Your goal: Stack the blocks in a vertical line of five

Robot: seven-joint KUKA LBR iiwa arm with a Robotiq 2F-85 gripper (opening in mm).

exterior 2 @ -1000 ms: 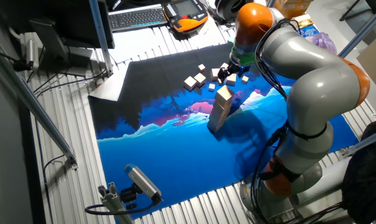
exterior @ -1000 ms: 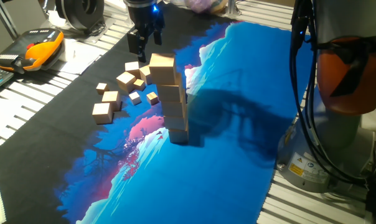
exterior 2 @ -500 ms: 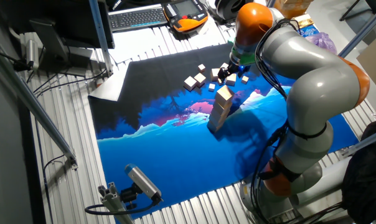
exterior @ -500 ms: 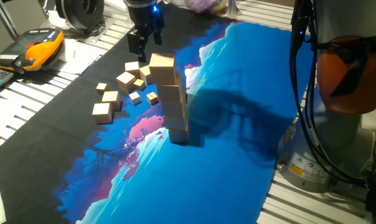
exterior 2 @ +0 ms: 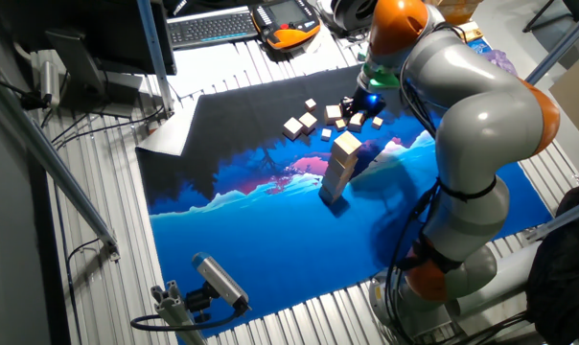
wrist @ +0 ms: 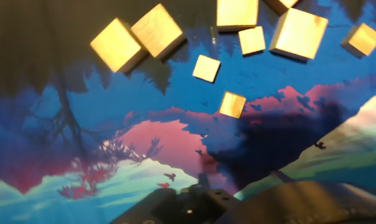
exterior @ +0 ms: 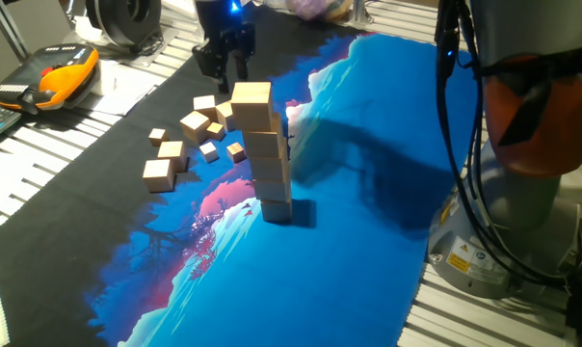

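A leaning stack of light-tan wooden blocks (exterior: 268, 159) stands on the blue part of the mat, with a wider cube on top (exterior: 251, 104). It also shows in the other fixed view (exterior 2: 339, 168). Several loose blocks (exterior: 180, 145) lie left of the stack on the dark part of the mat, and they show in the other fixed view (exterior 2: 304, 123). My gripper (exterior: 224, 66) hangs behind the stack's top, a little above the loose blocks, with its fingers apart and empty. The hand view shows loose blocks of different sizes below, among them a small one (wrist: 232, 104) and a wider one (wrist: 299, 32).
The blue and black printed mat (exterior: 368, 145) covers the slatted table. An orange and black pendant (exterior: 55, 77) lies at the far left. A keyboard (exterior 2: 208, 27) lies beyond the mat. The robot's base (exterior: 532, 193) stands at the right.
The arm has swung and the gripper has turned slightly and begun to close. The stack and loose blocks have not moved.
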